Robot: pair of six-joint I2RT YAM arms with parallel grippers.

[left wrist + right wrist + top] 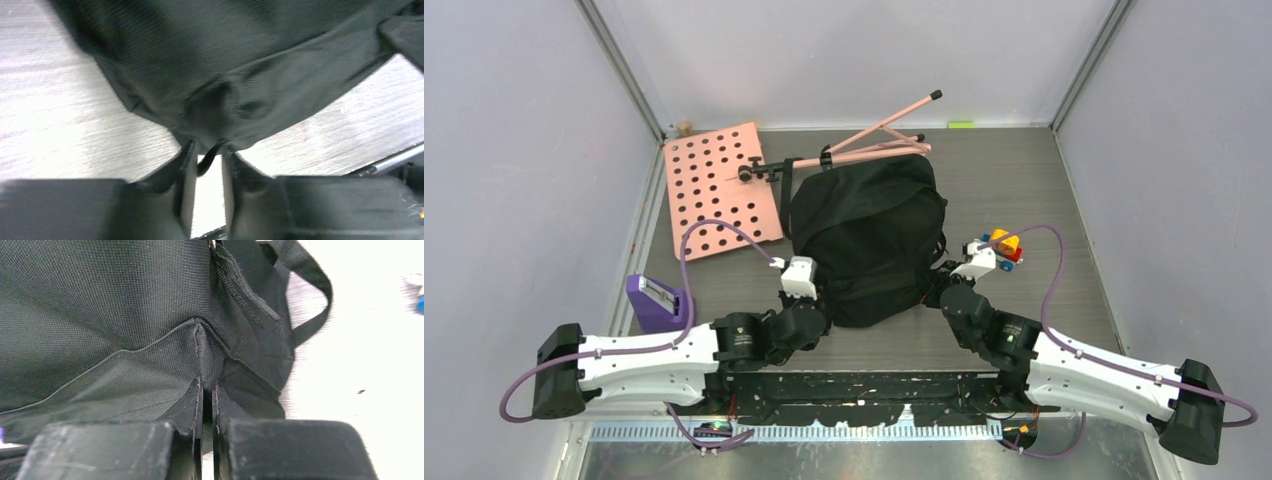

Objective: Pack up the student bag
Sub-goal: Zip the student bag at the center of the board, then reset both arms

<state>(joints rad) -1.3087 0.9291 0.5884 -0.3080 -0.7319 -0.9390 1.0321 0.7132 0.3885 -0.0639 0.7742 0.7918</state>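
Over by the left edge of the tabletop sits a purple box with a white panel on top, beside the left arm. Beyond it, in the far left corner, lies a pink perforated music-stand tray, with its folded pink legs stretching along the far edge behind the bag.

The left claw is at the bag's near left corner, its jaws almost together, pinching a bunched bit of black fabric; a thin black loop hangs down between the fingers.

The student bag lies in the middle of the tabletop, black, slumped and rumpled, its near edge between the two arms.

The right claw is at the bag's near right corner, closed tight on a seamed fold of fabric, with a strap looping out beside it.

Just past the right wrist, near the bag's right side, is a small cluster of yellow, red and blue blocks.
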